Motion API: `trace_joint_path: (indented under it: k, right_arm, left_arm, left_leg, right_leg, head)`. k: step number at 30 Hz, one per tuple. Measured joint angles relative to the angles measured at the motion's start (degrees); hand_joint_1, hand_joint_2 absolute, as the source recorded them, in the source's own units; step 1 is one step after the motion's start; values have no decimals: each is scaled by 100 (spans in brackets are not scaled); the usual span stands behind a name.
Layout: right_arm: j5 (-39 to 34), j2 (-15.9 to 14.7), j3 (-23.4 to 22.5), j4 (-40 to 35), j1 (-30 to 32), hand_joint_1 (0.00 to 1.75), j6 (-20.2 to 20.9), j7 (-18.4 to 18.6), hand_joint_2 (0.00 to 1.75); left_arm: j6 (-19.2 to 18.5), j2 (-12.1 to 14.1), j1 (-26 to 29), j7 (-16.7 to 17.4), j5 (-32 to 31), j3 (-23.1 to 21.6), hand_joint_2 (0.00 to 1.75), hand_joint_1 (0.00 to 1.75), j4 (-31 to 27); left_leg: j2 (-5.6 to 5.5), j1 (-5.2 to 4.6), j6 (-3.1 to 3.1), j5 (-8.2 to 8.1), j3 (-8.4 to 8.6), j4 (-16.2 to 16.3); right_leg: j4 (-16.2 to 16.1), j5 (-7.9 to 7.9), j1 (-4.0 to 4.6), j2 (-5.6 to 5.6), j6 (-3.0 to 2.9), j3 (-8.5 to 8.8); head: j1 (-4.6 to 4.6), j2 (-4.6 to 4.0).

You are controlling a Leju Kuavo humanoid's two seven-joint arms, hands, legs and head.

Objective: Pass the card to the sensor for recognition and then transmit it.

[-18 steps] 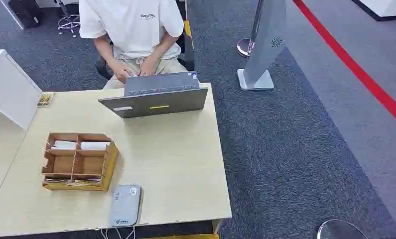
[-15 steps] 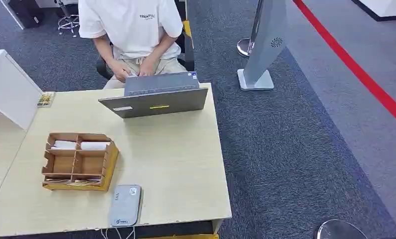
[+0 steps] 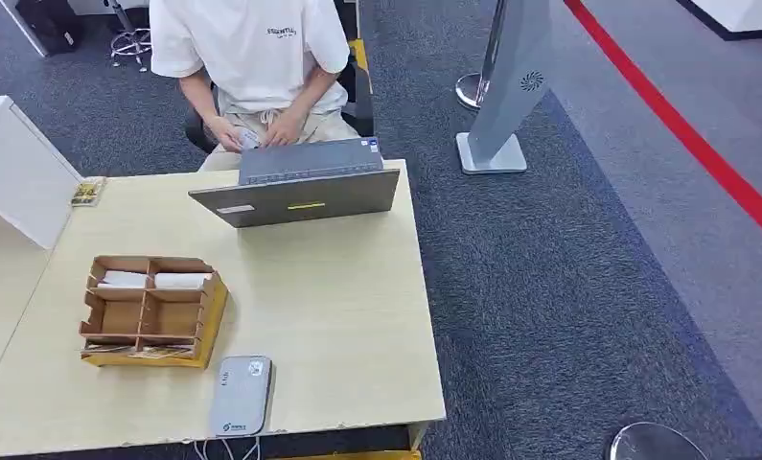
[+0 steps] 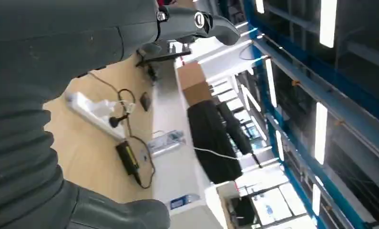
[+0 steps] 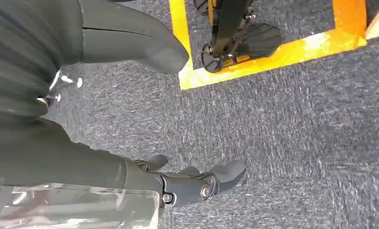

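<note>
You're at square one, I'd say. Cards [image 3: 154, 280] sit in wooden rack [image 3: 207, 305] on table [image 3: 338, 316], reader [image 3: 241, 395] just beside rack, untouched. Left hand [image 4: 49, 71] and right hand [image 5: 82, 109] both spread, holding nothing. Grab, scan, hand-off all left.

The person's white T-shirt [image 3: 252, 43] bears small dark lettering reading "ESSENTIALS". The grey card reader's [image 3: 241, 395] label is too small to read.
</note>
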Motion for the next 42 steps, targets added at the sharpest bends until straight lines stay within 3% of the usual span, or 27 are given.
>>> trace_joint_path:
  k: [6, 12, 42]
  right_arm:
    - [199, 31, 50, 7, -52, 0, 15, 105, 175]
    - [304, 42, 101, 22, -68, 0, 24, 188, 175]
    - [782, 66, 216, 50, -43, 0, 144, 490, 175]
  left_arm:
    - [385, 224, -480, 0, -1027, -522, 175, 0, -51]
    - [403, 562, -1019, 406, -1837, -1086, 175, 0, 146]
    - [-1317, 2100, -3791, 2996, -4361, -4149, 175, 0, 2904]
  left_leg:
    - [1, 0, -1, 3, 0, 2]
    - [1, 0, 1, 4, 0, 3]
    - [4, 0, 1, 8, -2, 7]
  right_leg:
    - [0, 1, 0, 1, 0, 0]
    - [0, 1, 0, 1, 0, -1]
    - [1, 6, 0, 10, -4, -5]
  head:
    - [2, 0]
    - [0, 0]
    - [2, 0]
